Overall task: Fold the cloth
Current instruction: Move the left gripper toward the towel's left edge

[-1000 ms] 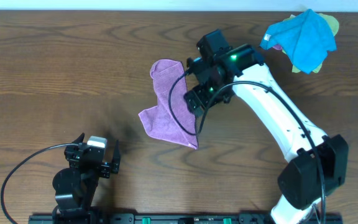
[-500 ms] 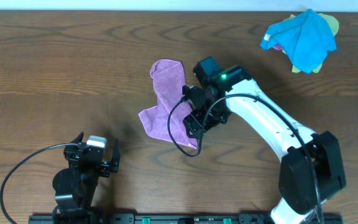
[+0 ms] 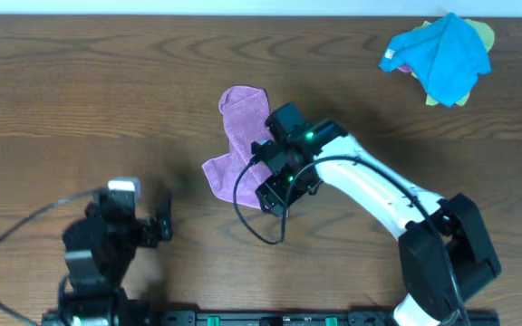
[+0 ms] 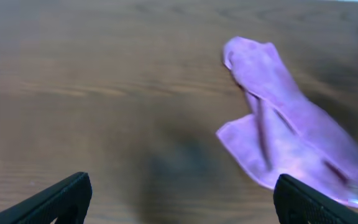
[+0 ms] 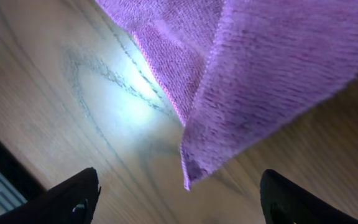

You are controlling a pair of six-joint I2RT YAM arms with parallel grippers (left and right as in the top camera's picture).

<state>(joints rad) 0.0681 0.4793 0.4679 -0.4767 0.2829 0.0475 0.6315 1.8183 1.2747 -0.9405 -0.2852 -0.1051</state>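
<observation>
The purple cloth [image 3: 236, 145] lies rumpled on the wooden table near the middle, partly folded over itself. It also shows in the left wrist view [image 4: 284, 130] and in the right wrist view [image 5: 241, 68]. My right gripper [image 3: 273, 192] hovers over the cloth's near right corner and is open, with that corner [image 5: 191, 168] lying between its fingers [image 5: 179, 202]. My left gripper [image 3: 157, 226] is open and empty at the near left, apart from the cloth; its fingertips [image 4: 179, 199] show at the bottom of the left wrist view.
A bright blue cloth [image 3: 442, 52] lies bunched over a yellow-green one [image 3: 484, 34] at the far right corner. The right arm's black cable [image 3: 243, 195] loops beside the purple cloth.
My right gripper has moved toward me and left along the cloth, down to its near right corner. My left arm has risen and turned a little.
</observation>
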